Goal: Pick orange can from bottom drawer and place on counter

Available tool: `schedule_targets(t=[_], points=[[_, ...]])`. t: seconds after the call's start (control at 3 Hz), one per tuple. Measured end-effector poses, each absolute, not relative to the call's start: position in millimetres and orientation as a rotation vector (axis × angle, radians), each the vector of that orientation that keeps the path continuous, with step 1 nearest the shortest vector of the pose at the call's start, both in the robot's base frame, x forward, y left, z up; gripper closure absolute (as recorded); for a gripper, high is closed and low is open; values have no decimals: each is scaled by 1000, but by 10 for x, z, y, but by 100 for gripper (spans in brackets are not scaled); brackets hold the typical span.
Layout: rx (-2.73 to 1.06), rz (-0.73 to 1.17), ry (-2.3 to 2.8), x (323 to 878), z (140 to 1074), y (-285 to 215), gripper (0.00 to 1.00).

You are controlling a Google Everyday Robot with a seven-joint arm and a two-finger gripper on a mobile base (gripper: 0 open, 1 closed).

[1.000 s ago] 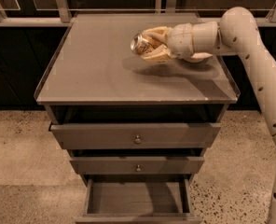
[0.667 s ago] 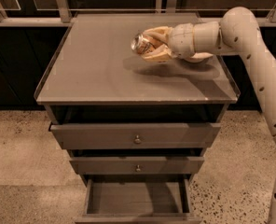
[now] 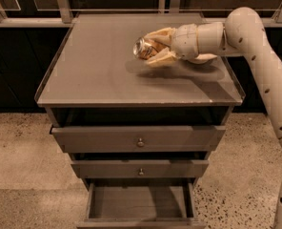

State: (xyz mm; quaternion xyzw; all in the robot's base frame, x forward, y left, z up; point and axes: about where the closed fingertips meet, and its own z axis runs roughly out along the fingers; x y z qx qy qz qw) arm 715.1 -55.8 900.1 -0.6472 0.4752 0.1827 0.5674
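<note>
The orange can (image 3: 144,48) lies on its side between my gripper's fingers, its silver end facing left. My gripper (image 3: 153,47) is opening around the can just above the grey counter (image 3: 98,75), right of the middle. The bottom drawer (image 3: 138,205) is pulled open below, and its grey floor shows nothing on it. My arm comes in from the right.
Two grey drawers with small round knobs (image 3: 140,142) sit above the bottom drawer, both slightly open. Speckled beige floor (image 3: 22,151) lies around the cabinet. A dark wall with metal rails (image 3: 64,4) runs behind the counter.
</note>
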Motion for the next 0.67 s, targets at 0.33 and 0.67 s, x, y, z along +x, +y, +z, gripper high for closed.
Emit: schedule_targets(t=[0.33,0.67], points=[[-1521,429,1116,7151,9001,-558,0],[-1521,429,1116,7151,9001,-558,0]])
